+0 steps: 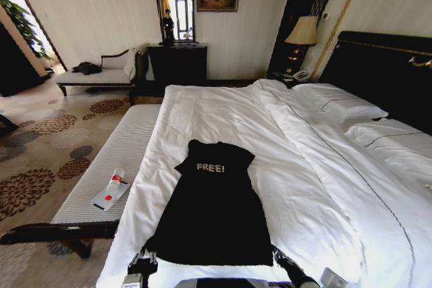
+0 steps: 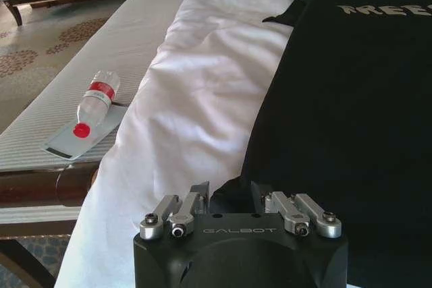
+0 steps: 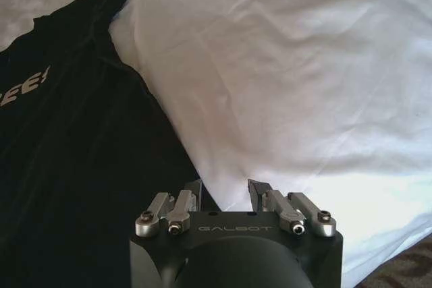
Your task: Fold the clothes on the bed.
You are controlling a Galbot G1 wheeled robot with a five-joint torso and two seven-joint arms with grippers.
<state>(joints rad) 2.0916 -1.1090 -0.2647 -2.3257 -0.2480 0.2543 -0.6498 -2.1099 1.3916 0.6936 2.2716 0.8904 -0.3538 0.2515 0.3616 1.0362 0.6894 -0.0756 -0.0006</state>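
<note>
Top (image 1: 214, 207), black and short-sleeved, lies flat on the white duvet (image 1: 297, 166) of the bed (image 1: 378, 65), near the foot edge, with the "FREE!" lettering on the chest facing up and the neck end toward the far wall. Its hem is nearest the robot, and the fabric is spread out, unfolded.

Left gripper (image 1: 143, 261) sits at the hem's left corner; in the left wrist view the left gripper (image 2: 229, 193) has its jaws spread, with the edge of the black fabric lying between and just ahead of them, not pinched. Right gripper (image 1: 283, 258) sits at the hem's right corner; in the right wrist view the right gripper (image 3: 225, 192) has its jaws likewise spread, over the line where the top's edge meets the duvet.

Bench (image 1: 115, 166), striped and pale, runs along the left side of the bed and touches the duvet's edge. Bottle (image 1: 116, 181), clear with a red cap and red label, lies on its side on a flat card (image 1: 106, 199) on the bench, well apart from the top. Pillows (image 1: 341, 104) lie at the right, against the dark headboard. Lamp (image 1: 302, 32) stands in the far corner beside the headboard.
</note>
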